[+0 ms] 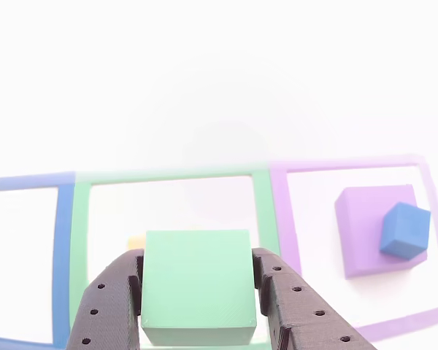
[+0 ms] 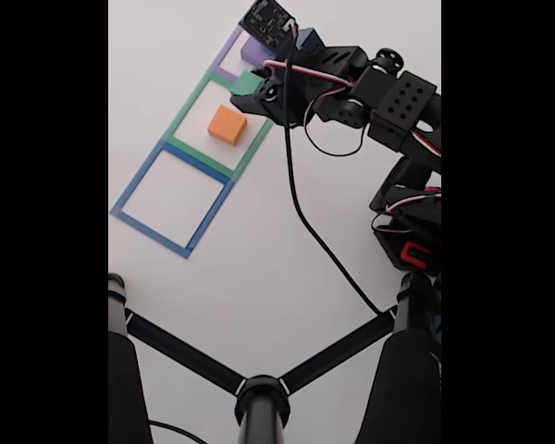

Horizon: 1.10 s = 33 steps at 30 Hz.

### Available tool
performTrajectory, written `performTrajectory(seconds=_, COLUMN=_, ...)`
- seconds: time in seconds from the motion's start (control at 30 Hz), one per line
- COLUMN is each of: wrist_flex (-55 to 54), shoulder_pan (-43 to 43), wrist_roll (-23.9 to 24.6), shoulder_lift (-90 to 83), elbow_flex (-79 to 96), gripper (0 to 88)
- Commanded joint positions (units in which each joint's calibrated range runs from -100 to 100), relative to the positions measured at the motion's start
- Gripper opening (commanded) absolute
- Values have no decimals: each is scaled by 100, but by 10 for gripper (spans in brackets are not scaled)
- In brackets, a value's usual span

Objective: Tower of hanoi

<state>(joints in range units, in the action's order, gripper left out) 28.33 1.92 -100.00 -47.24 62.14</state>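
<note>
Up close, the dark printed gripper clamps the matte green cube between both fingers, seemingly above the green taped square outline. Nearby, the small blue cube rests on the flat purple square block; the orange block sits inside the green outline.

Orange block inside green taped outline, green cube in gripper.
</note>
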Motion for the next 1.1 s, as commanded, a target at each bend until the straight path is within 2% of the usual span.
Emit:
performTrajectory(seconds=0.0, wrist_flex=-1502, shoulder_pan=-59, wrist_roll=0, shoulder_lift=308, elbow_flex=542, gripper=65)
performTrajectory(seconds=0.3, wrist_flex=-4343, shoulder_pan=-128, wrist_roll=0, shoulder_lift=1831, elbow_flex=1387, gripper=69)
performTrajectory(seconds=0.43, wrist_flex=-5111, shoulder_pan=-105, wrist_roll=0, shoulder_lift=2504, elbow_flex=1387, gripper=69)
performTrajectory(seconds=1.07, wrist_flex=-6512, shoulder_pan=-364, wrist_roll=0, shoulder_lift=3642, elbow_flex=1551, gripper=73)
